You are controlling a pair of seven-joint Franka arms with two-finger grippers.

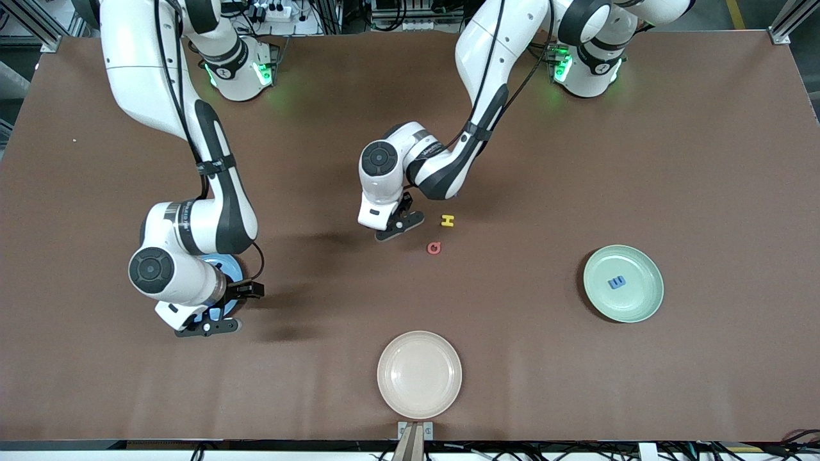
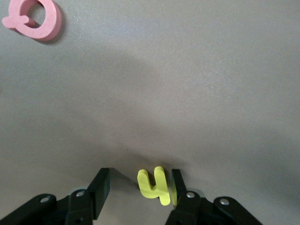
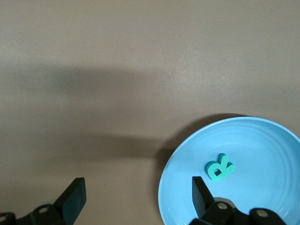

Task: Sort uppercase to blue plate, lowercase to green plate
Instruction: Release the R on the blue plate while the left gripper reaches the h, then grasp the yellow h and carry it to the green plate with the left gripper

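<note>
Front view: left claw (image 1: 398,225) low over tabletop (image 1: 576,160) at frame centre; yellow H (image 1: 447,220) and red Q (image 1: 435,247) just beside it. Green plate (image 1: 623,283) at right holds blue m (image 1: 617,282). Right claw (image 1: 208,326) lower left over blue plate (image 1: 225,266), waiting.

Left wrist view: claw part-open, straddling yellow h (image 2: 153,185); one finger touching it, the other apart, no grip yet. h stem runs roughly along fingers. Q (image 2: 33,18) upper left.

Right wrist view: claw (image 3: 138,197) wide open, empty. Teal R (image 3: 220,167) in blue plate (image 3: 262,140), lower right.
</note>
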